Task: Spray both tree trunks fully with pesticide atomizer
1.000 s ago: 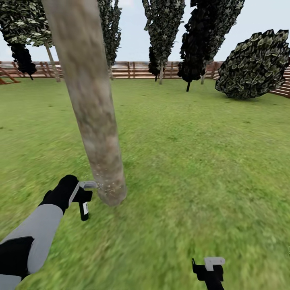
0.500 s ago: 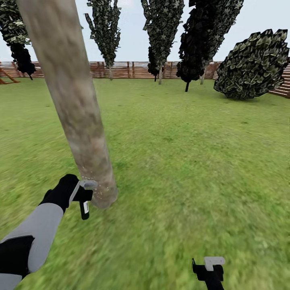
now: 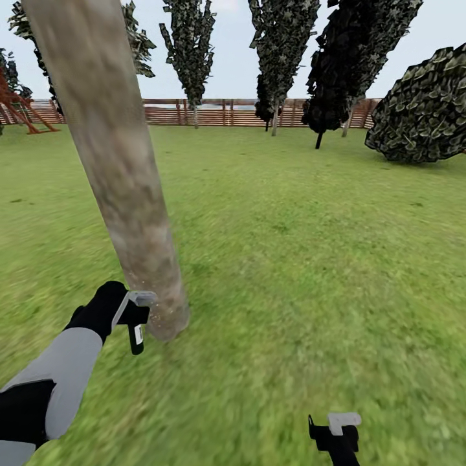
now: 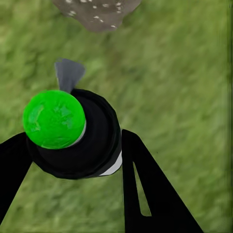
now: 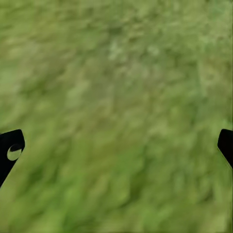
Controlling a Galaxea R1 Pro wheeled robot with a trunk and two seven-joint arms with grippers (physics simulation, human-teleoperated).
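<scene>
Off at the far left edge of the lawn stands a reddish wooden frame (image 3: 16,110), and behind it the brown slatted fence (image 3: 213,112) runs across the whole back of the garden. The ground is green grass (image 3: 310,259) all over, a bit blurred close in, under a pale sky. Closest on the left, the left gripper (image 3: 137,312) hangs low over the grass with its fingers closed around the pesticide atomizer (image 3: 135,338), a small black bottle with a white patch that points down beneath the hand. From the left wrist the bottle (image 4: 82,136) shows a bright green cap, pinched between the two dark fingers (image 4: 150,189). Just beside it rises the tree trunk (image 3: 123,175), thick, mottled grey-brown and leaning, its foot nearly touching the gripper; whitish specks of pesticide (image 4: 97,12) dot the base of the trunk. Farther right, dark narrow trees (image 3: 285,45) line up before the fence, then a squat scaly bush (image 3: 424,110) at the right edge. Low at the right, the right gripper (image 3: 340,430) hovers over bare grass, fingertips (image 5: 10,148) spread wide apart with nothing between them.
</scene>
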